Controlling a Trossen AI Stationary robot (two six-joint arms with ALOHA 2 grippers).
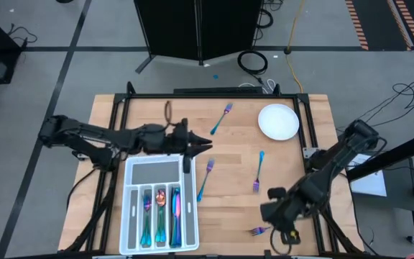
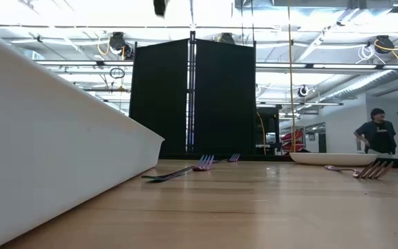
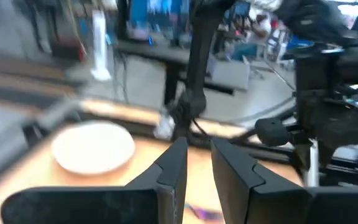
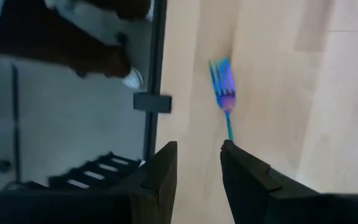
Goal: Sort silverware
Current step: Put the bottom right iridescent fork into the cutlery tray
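table: pale wood top with a dark frame round it, seen from straight above.
tray: white, with compartments, at about 7 o'clock on the table; its white wall fills the left of the low view.
sorted pieces: several rainbow pieces lie lengthwise in the tray's long slots at 7 o'clock; which kinds they are i cannot tell.
plate: round, white, at about 1 o'clock.
fork a: loose at 12 o'clock, left of the plate and apart from it.
fork b: at the table's centre, just right of the tray's top corner.
fork c: at 3 o'clock, below the plate, between the centre and the right arm.
fork d: at 5 o'clock by the near edge, just beside the right gripper; in the right wrist view it lies flat ahead of the fingers, untouched.
left gripper: above the table at about 10 o'clock, over the tray's top right corner, pointing toward the plate; its fingers stand slightly apart with a narrow gap and nothing between them.
right gripper: at 5 o'clock near the near edge; its fingers are spread with a clear gap, pinching nothing.
person: stands far off in the room, at the right of the low view.
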